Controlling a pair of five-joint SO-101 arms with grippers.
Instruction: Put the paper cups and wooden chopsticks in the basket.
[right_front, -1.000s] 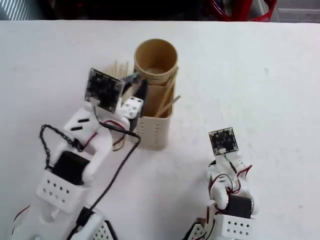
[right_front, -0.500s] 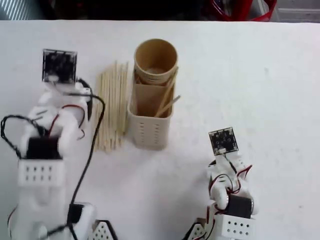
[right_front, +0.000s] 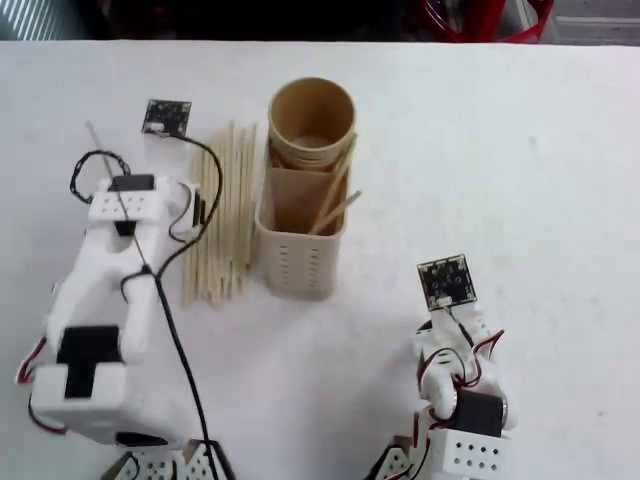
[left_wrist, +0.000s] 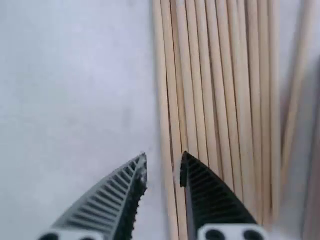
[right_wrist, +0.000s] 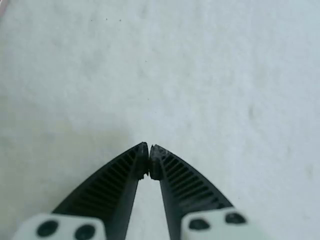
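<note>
- A second ago the left arm (right_front: 110, 290) was over at the basket (right_front: 298, 262). It has since swung away and come down at the outer edge of the loose chopsticks (right_front: 222, 215) lying on the counter (right_front: 520, 150) beside the basket.
- The left gripper (left_wrist: 163, 170) has its fingers (left_wrist: 210, 200) a little apart, straddling the outermost stick of the row without clamping it.
- This looks like a return trip for another stick. A few sticks (right_front: 338, 192) already lean inside the basket beside the stacked paper cups (right_front: 311, 122), but most remain outside.
- The right gripper (right_wrist: 149, 162) has not moved; it sits over bare counter with its fingers (right_wrist: 120, 185) pressed together, holding nothing.
- No writing can be read on the cups, basket or sticks.
</note>
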